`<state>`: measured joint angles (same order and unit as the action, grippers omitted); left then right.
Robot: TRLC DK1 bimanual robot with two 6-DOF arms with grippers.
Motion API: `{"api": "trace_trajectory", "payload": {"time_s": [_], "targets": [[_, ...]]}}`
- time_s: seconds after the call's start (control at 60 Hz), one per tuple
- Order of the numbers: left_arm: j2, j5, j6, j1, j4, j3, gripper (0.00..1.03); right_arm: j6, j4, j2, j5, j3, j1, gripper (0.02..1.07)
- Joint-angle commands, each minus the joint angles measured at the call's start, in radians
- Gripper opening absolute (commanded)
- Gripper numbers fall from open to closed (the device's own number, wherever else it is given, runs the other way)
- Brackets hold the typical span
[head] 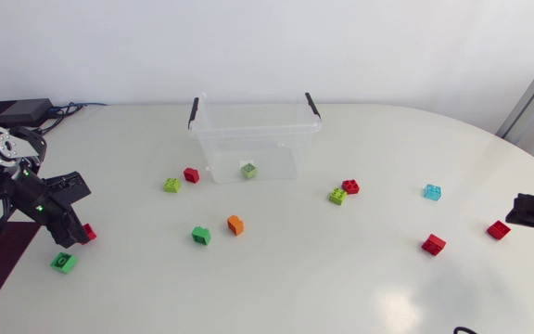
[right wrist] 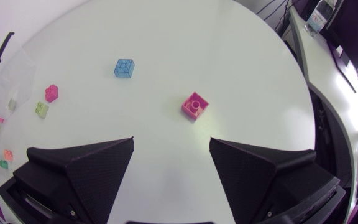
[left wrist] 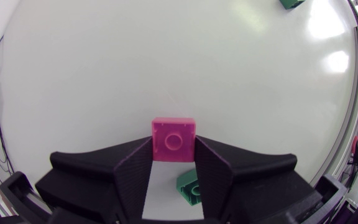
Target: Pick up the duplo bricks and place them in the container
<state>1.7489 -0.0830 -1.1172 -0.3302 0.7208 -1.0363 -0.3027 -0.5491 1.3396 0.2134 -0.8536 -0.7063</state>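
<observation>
Left hand (left wrist: 173, 149) clamps red brick (left wrist: 173, 139) near counter (head: 341, 288) edge, likely bound for container (head: 213, 148) (pale green brick (head: 248, 170) inside); right hand (right wrist: 171, 142) splayed, empty, second red brick (right wrist: 195, 104) ahead.

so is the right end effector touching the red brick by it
Apart. The right wrist view shows the red brick ahead of the open right end effector, with bare table between them.

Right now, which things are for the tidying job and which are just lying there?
For the job: container; orange brick, blue brick and other loose bricks; red brick in the left pincer.
Just lying about: black box with cables.
</observation>
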Motion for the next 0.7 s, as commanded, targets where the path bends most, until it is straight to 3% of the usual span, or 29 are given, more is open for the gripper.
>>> {"api": "trace_trajectory", "payload": {"time_s": [0.0, 0.117, 0.2, 0.3, 0.433, 0.483, 0.633, 0.683], "targets": [[-0.061, -0.032, 0.036, 0.025, 0.022, -0.039, 0.34, 0.057, -0.017, 0.064, 0.006, -0.033, -0.001, 0.89], [-0.132, -0.072, 0.091, 0.059, 0.031, -0.074, 0.34, 0.116, -0.018, 0.142, 0.006, -0.071, -0.010, 0.91], [-0.167, -0.097, 0.146, 0.095, 0.042, -0.111, 0.34, 0.137, -0.069, 0.204, 0.092, -0.119, -0.044, 0.91], [-0.196, -0.118, 0.206, 0.134, 0.060, -0.163, 0.34, 0.169, -0.081, 0.236, 0.109, -0.147, -0.055, 0.91], [-0.216, -0.132, 0.303, 0.232, 0.088, -0.272, 0.34, 0.317, -0.077, 0.230, -0.082, -0.159, 0.025, 0.96], [-0.215, -0.132, 0.339, 0.292, 0.095, -0.321, 0.34, 0.386, -0.078, 0.230, -0.128, -0.162, 0.047, 1.02], [-0.132, -0.130, 0.430, 0.436, 0.098, -0.476, 0.34, 0.494, -0.126, 0.300, -0.269, -0.197, 0.116, 1.02], [-0.058, -0.132, 0.471, 0.494, 0.103, -0.597, 0.34, 0.505, -0.124, 0.331, -0.299, -0.203, 0.125, 1.02]]}}
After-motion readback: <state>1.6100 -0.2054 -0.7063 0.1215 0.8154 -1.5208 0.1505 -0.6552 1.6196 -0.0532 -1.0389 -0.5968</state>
